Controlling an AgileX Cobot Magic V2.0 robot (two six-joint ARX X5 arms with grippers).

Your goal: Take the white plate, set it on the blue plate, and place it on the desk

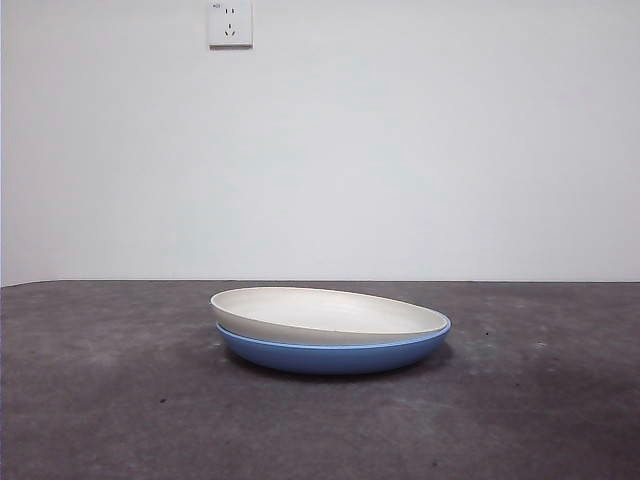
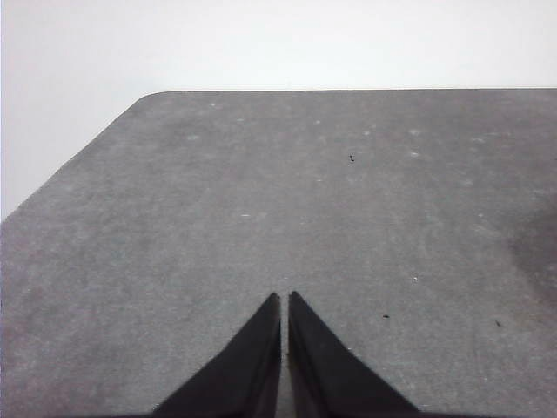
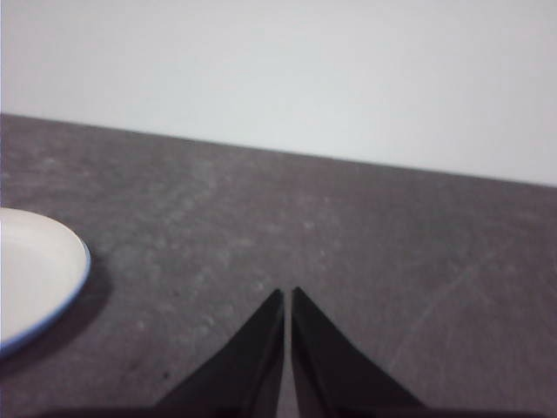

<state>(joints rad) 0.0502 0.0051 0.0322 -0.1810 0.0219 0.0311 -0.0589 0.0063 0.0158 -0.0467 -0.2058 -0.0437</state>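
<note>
Nearest my front camera: the blue plate [image 1: 335, 357], sitting on the desk [image 1: 110, 400] about midway between its left and right edges and toward the near edge. The white plate [image 1: 325, 315] lies nested inside it, slightly tilted, its left side riding higher above the blue rim than its right. Only a thin blue edge shows around it in the right wrist view, where I see the white plate [image 3: 30, 274] off to one side of the right gripper [image 3: 287, 300]. That gripper's jaws are pressed together with only a hairline gap, holding nothing, over bare desk [image 3: 392, 261]. Left gripper [image 2: 285, 305]: jaws likewise closed and empty, over bare desk [image 2: 261, 174] near a rounded corner. A wall socket [image 1: 230, 23] sits behind.
</note>
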